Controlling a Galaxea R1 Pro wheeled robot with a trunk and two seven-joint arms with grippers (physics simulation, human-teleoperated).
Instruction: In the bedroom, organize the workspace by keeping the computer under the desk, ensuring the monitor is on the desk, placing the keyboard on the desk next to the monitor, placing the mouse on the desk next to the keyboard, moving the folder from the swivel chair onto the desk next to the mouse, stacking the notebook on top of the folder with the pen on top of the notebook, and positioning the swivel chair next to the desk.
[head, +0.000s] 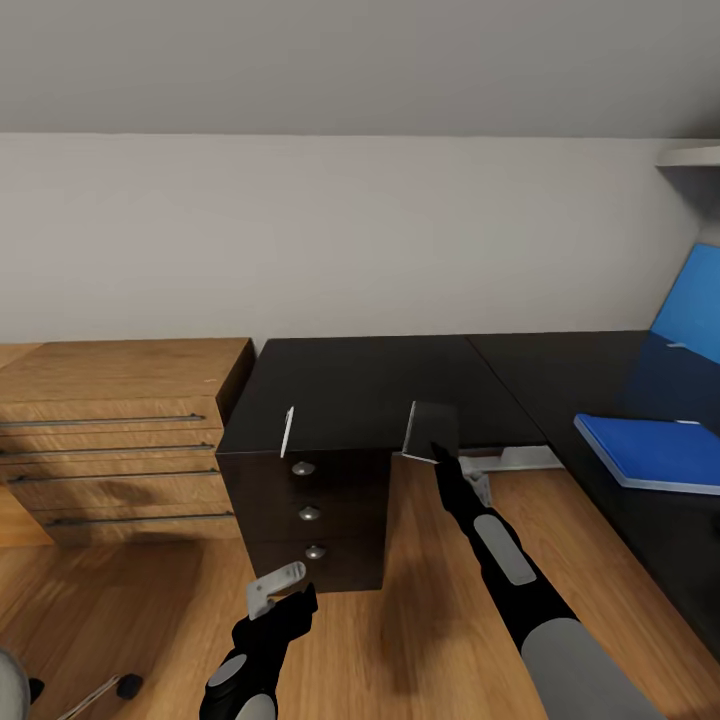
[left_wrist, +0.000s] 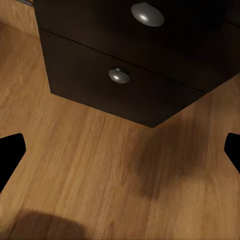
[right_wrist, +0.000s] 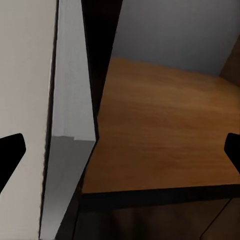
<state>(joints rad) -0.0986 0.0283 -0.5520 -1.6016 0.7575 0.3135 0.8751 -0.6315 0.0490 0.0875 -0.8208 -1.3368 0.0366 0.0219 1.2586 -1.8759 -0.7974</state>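
The black desk (head: 370, 385) stretches from a drawer block at centre to the right. On its right wing lies the blue folder (head: 655, 450). The dark grey notebook (head: 431, 431) stands tilted at the desk's front edge, and it appears edge-on, with white pages, as the notebook (right_wrist: 70, 110) in the right wrist view. My right gripper (head: 445, 462) (right_wrist: 120, 150) is open, its tips at the notebook's near edge; contact is unclear. The white pen (head: 287, 432) rests slanted at the front edge above the drawers. My left gripper (head: 285, 588) (left_wrist: 120, 150) hangs open and empty over the floor.
The desk's dark drawer block (head: 310, 515) with round knobs stands just ahead of my left gripper. A light wooden drawer chest (head: 110, 440) stands at the left. The swivel chair's caster (head: 128, 685) shows at the lower left corner. A blue back panel (head: 690, 300) rises at the far right.
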